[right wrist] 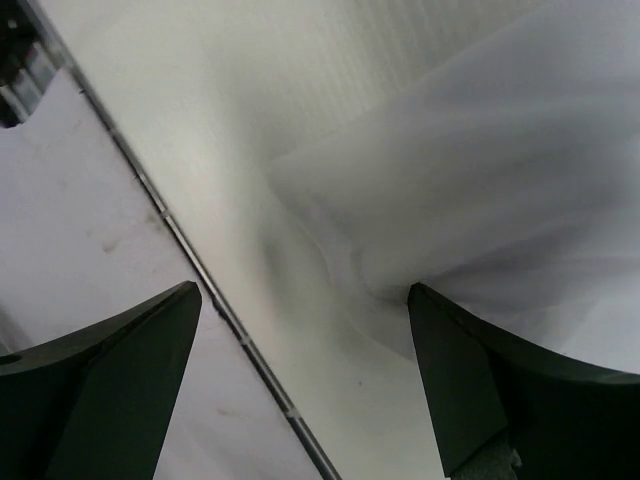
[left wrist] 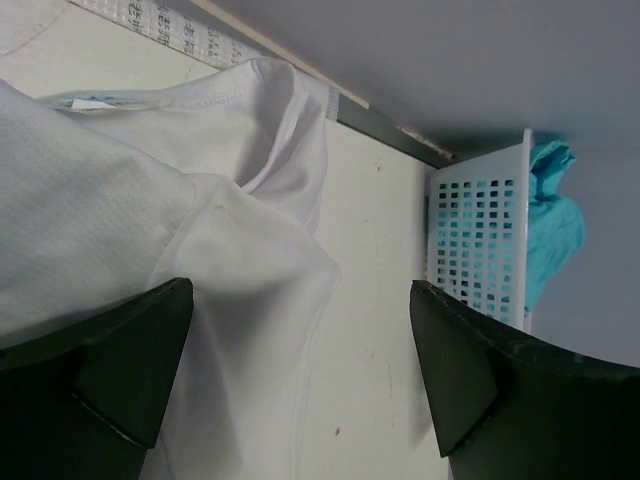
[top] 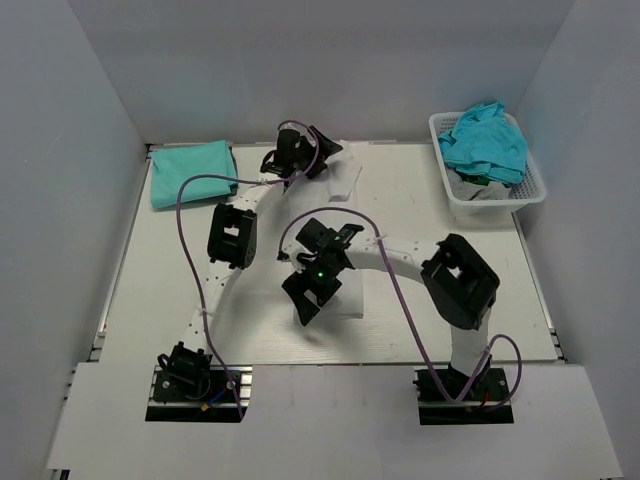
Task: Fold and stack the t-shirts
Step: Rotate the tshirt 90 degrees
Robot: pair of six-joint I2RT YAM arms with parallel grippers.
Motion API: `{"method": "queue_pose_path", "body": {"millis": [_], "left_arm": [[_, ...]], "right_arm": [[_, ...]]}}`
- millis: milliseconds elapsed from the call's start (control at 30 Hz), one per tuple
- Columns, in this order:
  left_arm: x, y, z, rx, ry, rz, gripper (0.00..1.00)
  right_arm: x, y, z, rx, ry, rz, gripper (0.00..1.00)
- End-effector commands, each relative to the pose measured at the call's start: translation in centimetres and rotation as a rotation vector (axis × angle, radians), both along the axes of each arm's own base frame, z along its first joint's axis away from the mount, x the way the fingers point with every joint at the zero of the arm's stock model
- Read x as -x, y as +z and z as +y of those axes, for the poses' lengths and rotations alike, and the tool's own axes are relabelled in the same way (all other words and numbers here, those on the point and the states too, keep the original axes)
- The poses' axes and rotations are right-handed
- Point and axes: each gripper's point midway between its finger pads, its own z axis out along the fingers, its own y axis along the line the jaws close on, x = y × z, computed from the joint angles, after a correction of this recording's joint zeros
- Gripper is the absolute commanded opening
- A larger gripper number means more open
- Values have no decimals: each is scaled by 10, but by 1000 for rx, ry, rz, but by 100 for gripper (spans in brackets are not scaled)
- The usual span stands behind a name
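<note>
Left wrist: printed strip (left wrist: 170, 35) on far table (top: 420, 300) edge, characters too small to read. My left gripper (left wrist: 300, 370) jaws wide over white t-shirt (left wrist: 150, 200), mid-table. My right gripper (right wrist: 305, 370) jaws wide at its near hem, beside near seam. Folded teal t-shirt (top: 192, 172) far left. Basket (top: 500, 195) of teal t-shirts (top: 487, 140) far right, table showing between.

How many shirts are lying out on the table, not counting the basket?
2. A folded teal shirt sits at the table's far left corner; a white shirt lies in the middle. The basket holds crumpled teal cloth, possibly several more shirts.
</note>
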Motion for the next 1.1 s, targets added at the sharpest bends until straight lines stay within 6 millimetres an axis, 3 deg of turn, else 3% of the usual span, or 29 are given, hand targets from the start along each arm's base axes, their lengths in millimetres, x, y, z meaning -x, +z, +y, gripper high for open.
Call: {"method": "queue_pose_path", "body": {"millis": [0,67,100,133,167,233,267,300,400,433,467,500,533,567,600,633,667,700,800,833,867,900,967,1000,1067], "left_arm": [[-9,5,19,42,39,12,100],[-10,34,17,45,23,-41,100],[-11,71,17,54,19,-99,100],[-10,91,18,57,16,-132,100],[-6,128,20,55,11,-191,100],[3,169,20,50,-17,-264,100],[10,180,21,24,-40,-289,100],[24,215,22,16,-69,-322,100],[49,219,28,-78,-126,-298,100],[62,231,31,-95,-141,-296,100],[71,231,33,-115,-160,-276,100],[85,218,38,-171,-192,-219,100],[98,199,40,-214,-203,-153,100],[116,210,43,-253,-206,-145,100],[129,191,61,-343,-177,-62,100],[152,154,67,-386,-187,51,100],[168,141,77,-415,-178,107,100],[210,120,89,-445,-196,193,100],[269,93,112,-472,-168,283,100],[304,80,125,-464,-158,319,100],[326,74,125,-455,-174,342,100],[357,48,131,-461,-198,409,100],[391,51,127,-411,-224,422,100],[416,30,129,-404,-255,477,100],[446,19,121,-361,-306,504,100]], "right_arm": [[-1,46,8,-167,24,-58,90],[-6,60,5,-216,-7,-104,90],[-6,66,1,-234,-18,-117,90],[-9,67,-3,-240,-58,-113,90],[-14,82,3,-304,-66,-156,90],[-18,86,-8,-310,-126,-180,90],[-23,101,-11,-345,-176,-223,90],[-31,102,-17,-339,-216,-246,90],[-30,110,-33,-363,-282,-271,90],[-25,97,-41,-336,-295,-256,90],[-22,107,-45,-357,-327,-259,90],[-32,105,-53,-331,-388,-289,90],[-28,95,-62,-304,-435,-264,90],[-29,91,-67,-289,-463,-264,90],[-39,85,-81,-230,-558,-288,90],[-40,79,-89,-203,-609,-273,90],[-37,69,-100,-152,-638,-257,90],[-42,61,-116,-86,-727,-268,90],[-37,44,-140,-1,-798,-250,90],[-38,42,-145,2,-813,-249,90],[-35,38,-146,7,-806,-236,90],[-30,30,-151,27,-806,-224,90],[-26,24,-151,23,-808,-183,90],[-22,21,-149,18,-797,-160,90],[-19,21,-136,-27,-758,-104,90]]}}
